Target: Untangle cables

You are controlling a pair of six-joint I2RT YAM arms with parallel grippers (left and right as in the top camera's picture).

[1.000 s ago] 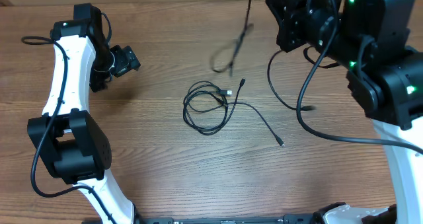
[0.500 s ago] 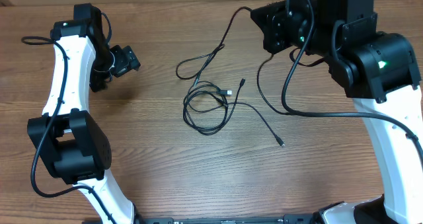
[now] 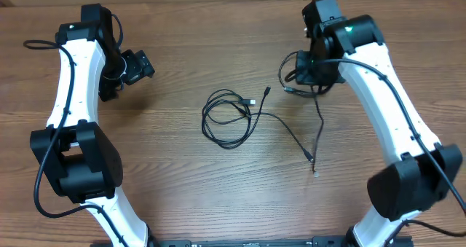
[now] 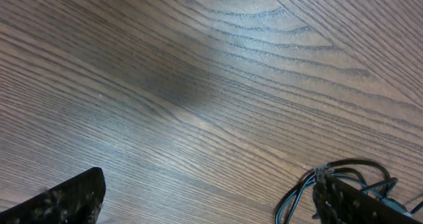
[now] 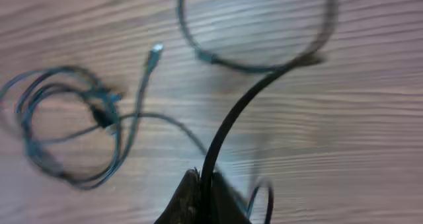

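Now in the separating step. Clamped tight in the right pincer (image 5: 200, 192): one black cord (image 3: 319, 130), raised and hanging down, lower end close to the table (image 3: 175, 181), just beside the tail plug (image 3: 311, 158) of the other one; touching or not, cannot tell. Lying flat in the middle: a loose coil (image 3: 226, 120) w/ its plug ends free, apparently not crossed by the raised cord. Far off at the left, spread wide and empty over bare wood: left pincer (image 3: 137, 65). Next, probably: carry the raised cord to the right, well apart from the coil, lay it straight, let go. After that, open up the coil, maybe w/ left pincer pinning one end.
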